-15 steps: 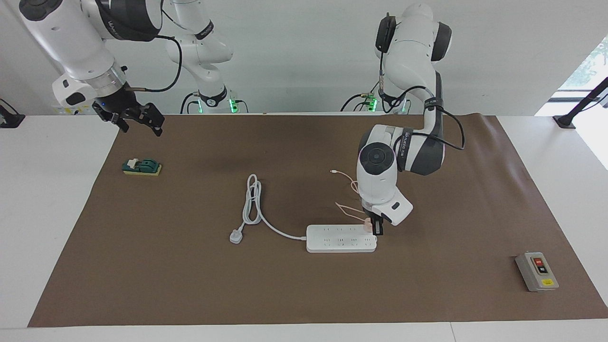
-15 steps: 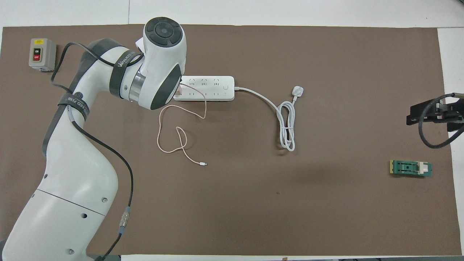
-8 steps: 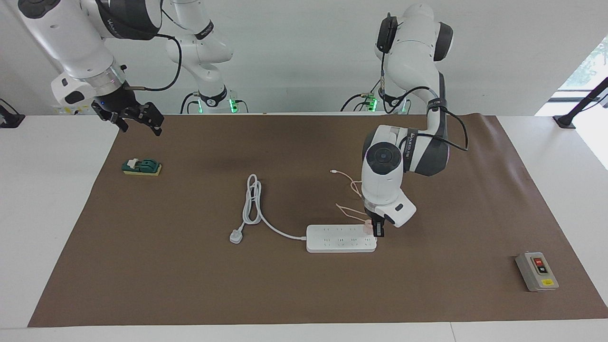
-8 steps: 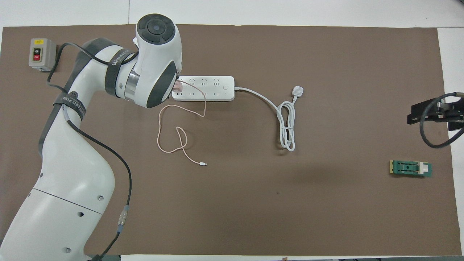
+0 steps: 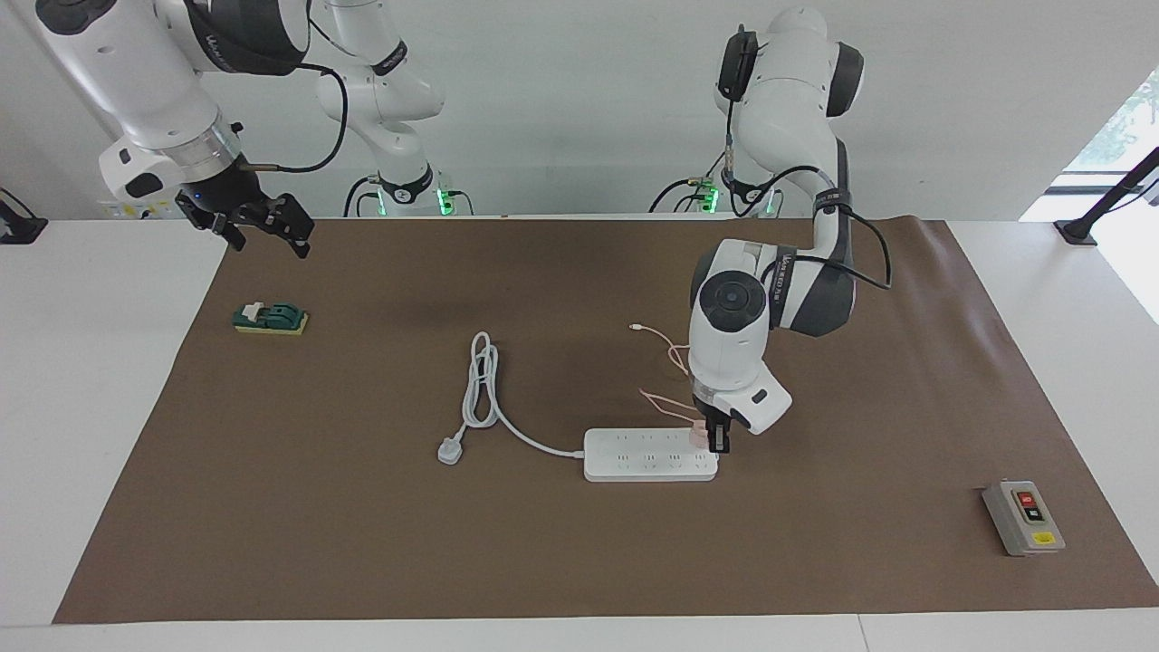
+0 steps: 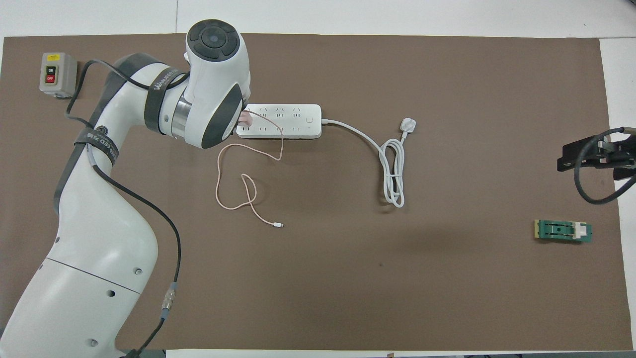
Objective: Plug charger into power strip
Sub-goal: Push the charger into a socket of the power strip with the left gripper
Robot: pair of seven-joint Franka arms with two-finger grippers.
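Pink charger (image 5: 698,436) sits at the power strip's (image 5: 647,455) end socket, left gripper (image 5: 709,436) jaws clamped on it; seating seems unfinished. Right gripper (image 5: 263,228) waits, jaws apart.

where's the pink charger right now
The charger sits on the power strip, at its end toward the left arm, with the left gripper on it.

Overhead: left arm's wrist covers the left claw and most of the charger (image 6: 244,118) — only a pink sliver shows at the power strip's (image 6: 283,121) 9 o'clock end. Prongs unseen. Right claw (image 6: 596,155) cut off at 3 o'clock edge.
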